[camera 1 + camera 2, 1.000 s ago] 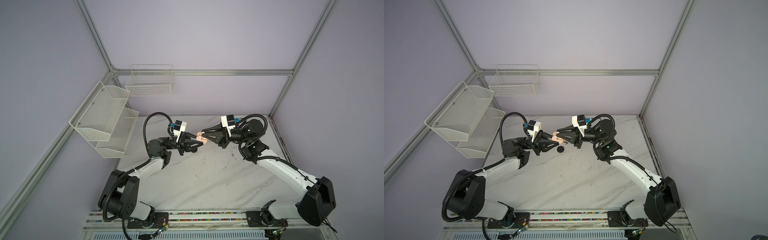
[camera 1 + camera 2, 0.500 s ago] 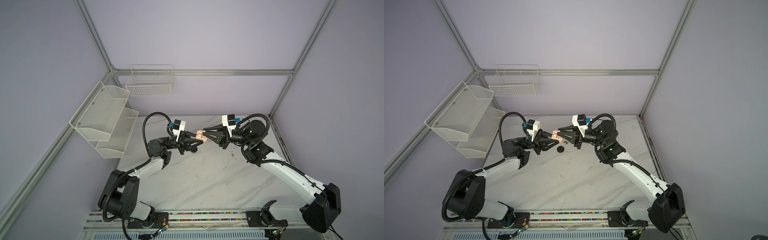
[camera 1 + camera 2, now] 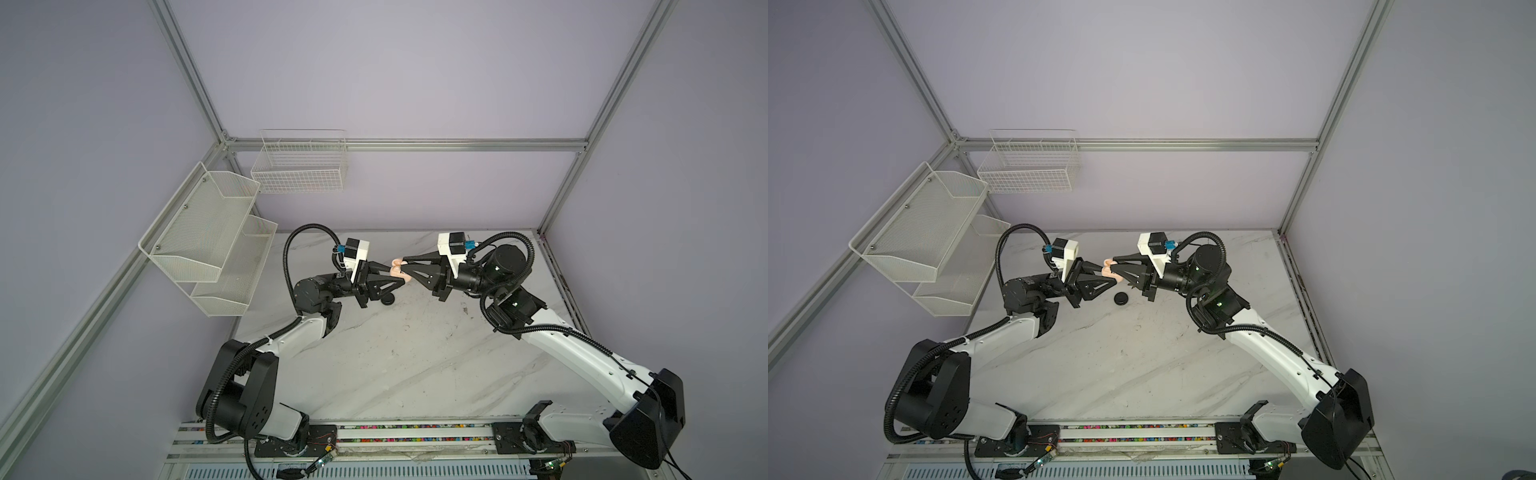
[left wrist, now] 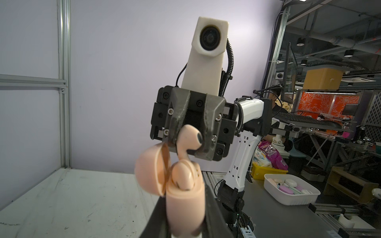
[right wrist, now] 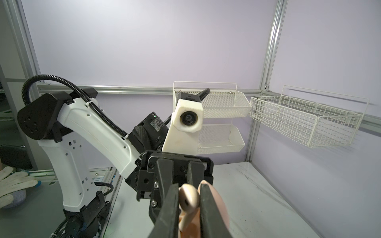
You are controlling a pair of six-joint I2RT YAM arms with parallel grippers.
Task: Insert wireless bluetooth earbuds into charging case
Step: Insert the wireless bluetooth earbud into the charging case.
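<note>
A pinkish-cream charging case stands in mid-air with its lid swung open, and my left gripper is shut on its body. One cream earbud sits in the case. My right gripper is shut on a second cream earbud, held head-up just above the case with its stem pointing down into the opening. In both top views the two grippers meet tip to tip over the back of the table, left gripper and right gripper, at the case.
A small black round thing lies on the marble table just below the grippers. A two-tier white mesh shelf and a wire basket hang on the walls at the back left.
The right arm's elbow and wrist have shifted slightly, while both gripper tips stay together at the case. Both grips are unchanged.
</note>
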